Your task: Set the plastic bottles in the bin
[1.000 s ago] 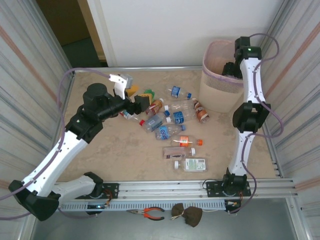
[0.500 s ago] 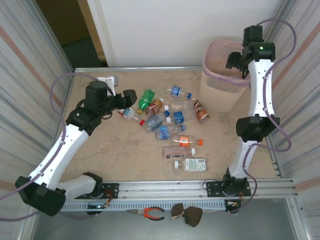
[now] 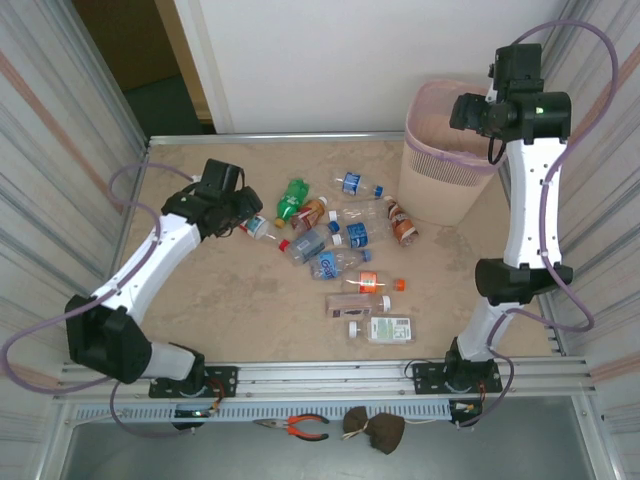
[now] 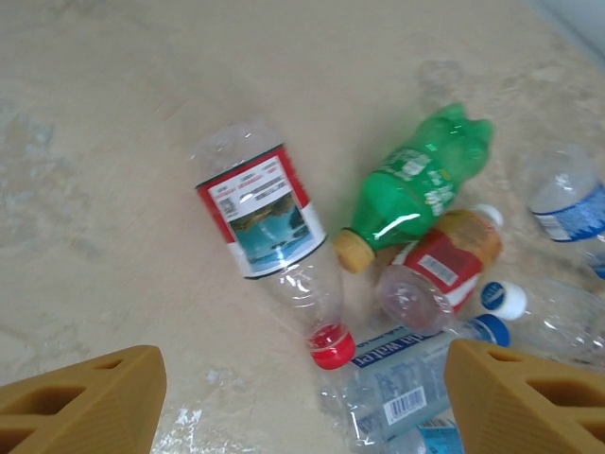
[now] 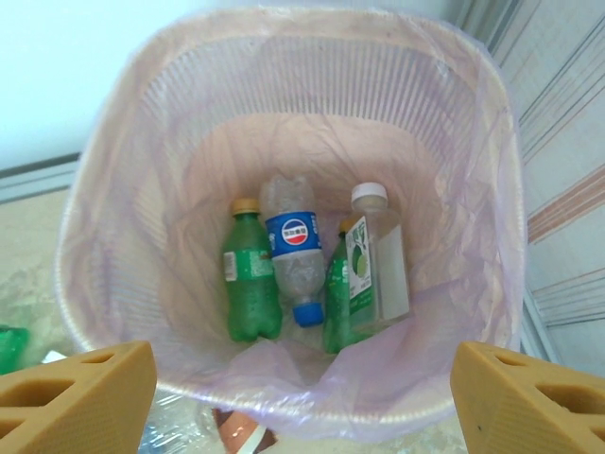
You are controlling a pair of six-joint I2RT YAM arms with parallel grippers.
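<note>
Several plastic bottles (image 3: 335, 235) lie scattered mid-table. My left gripper (image 3: 248, 210) hovers open at their left end. In the left wrist view the left gripper (image 4: 302, 407) stands over a clear bottle with a red cap (image 4: 269, 222), with nothing between its fingers. Beside that bottle lie a green bottle (image 4: 416, 184) and a red-labelled one (image 4: 444, 265). The pale pink bin (image 3: 432, 195) stands at the back right. My right gripper (image 3: 470, 110) hangs open above it. Looking down past the right gripper (image 5: 302, 397), the bin (image 5: 123, 161) holds several bottles, among them a green one (image 5: 250, 284) and a blue-labelled one (image 5: 293, 241).
Two flat bottles (image 3: 380, 328) lie nearest the front rail. Pliers (image 3: 297, 428) and a brown lump (image 3: 375, 430) rest below the rail. Corrugated walls close in both sides. A thin plastic liner (image 5: 312, 378) drapes over the bin's rim.
The left gripper pulled back left and dropped low over the red-capped bottle, its jaws narrowing slightly. The right arm rose from the bin's rim to high above it.
</note>
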